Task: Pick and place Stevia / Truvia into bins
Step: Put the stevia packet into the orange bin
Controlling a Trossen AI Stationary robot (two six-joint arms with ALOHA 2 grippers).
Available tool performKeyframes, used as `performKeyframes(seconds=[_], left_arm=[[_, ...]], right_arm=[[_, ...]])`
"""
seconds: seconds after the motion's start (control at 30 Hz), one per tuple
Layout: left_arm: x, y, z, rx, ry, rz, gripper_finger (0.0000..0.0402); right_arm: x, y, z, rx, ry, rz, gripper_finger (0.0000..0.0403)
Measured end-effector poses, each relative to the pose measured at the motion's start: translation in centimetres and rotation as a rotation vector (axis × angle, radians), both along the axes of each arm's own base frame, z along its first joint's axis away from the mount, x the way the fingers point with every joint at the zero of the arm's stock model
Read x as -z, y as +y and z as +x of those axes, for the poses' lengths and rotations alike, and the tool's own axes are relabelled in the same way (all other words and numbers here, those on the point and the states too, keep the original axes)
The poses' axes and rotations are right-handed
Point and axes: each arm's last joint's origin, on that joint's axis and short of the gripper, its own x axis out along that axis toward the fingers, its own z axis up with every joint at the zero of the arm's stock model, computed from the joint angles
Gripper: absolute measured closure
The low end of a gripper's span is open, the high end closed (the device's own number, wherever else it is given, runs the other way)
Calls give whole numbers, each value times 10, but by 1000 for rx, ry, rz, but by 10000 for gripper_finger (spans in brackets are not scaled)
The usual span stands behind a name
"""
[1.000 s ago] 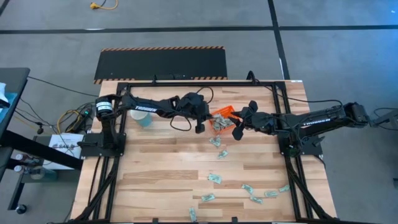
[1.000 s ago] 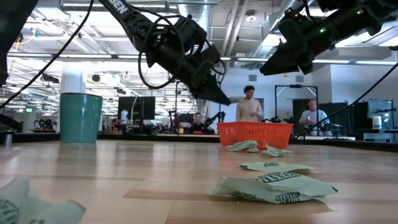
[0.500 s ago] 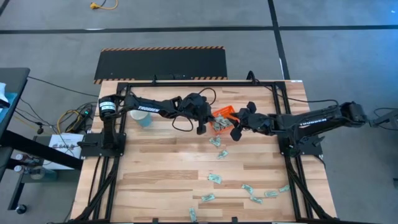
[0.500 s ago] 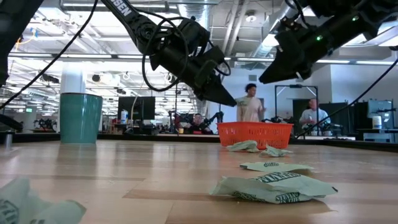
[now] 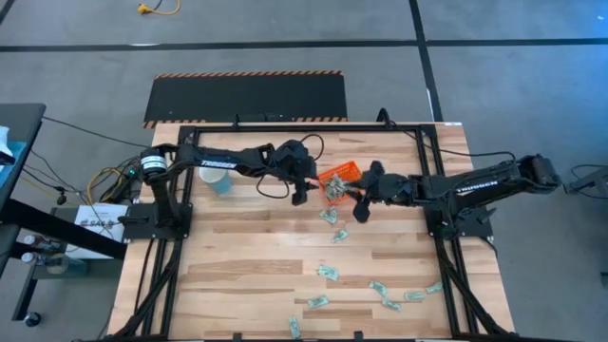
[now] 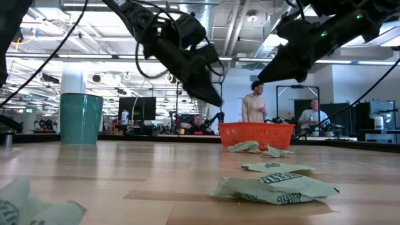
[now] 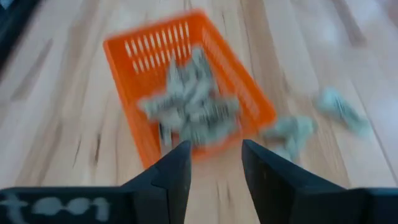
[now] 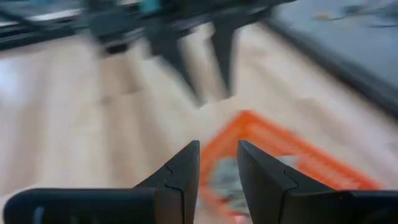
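Observation:
The orange bin stands at the table's far middle with a heap of Stevia packets in it. Two packets lie on the wood just near of it, and several more are scattered toward the near right. My left gripper hovers open just left of the bin, above the table, nothing between its fingers. My right gripper hangs open just right of the bin, also holding nothing. In the low view both grippers are well above the bin's rim.
A teal cup stands at the far left beside the left arm. Black frame rails run along the table's sides and far edge. Bare wood lies at the near left. People stand in the room beyond the table.
My left gripper has drawn back from over the bin toward the table's left. A pale scrap that showed at its tip half a second ago is gone from there. My right gripper has edged toward the bin.

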Motion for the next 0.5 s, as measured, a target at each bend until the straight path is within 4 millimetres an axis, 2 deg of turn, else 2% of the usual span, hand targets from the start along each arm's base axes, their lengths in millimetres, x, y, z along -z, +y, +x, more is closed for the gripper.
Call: performKeyframes(seconds=[0.27,0.37,0.5], left_arm=[[-19,-15,-37,74,244,-17,271],[-19,-21,-40,93,281,-23,271],[-17,-28,-40,112,300,-26,271]], right_arm=[[6,35,-4,-307,67,137,303],[8,45,-6,-369,88,163,303],[8,51,-7,-363,89,214,303]])
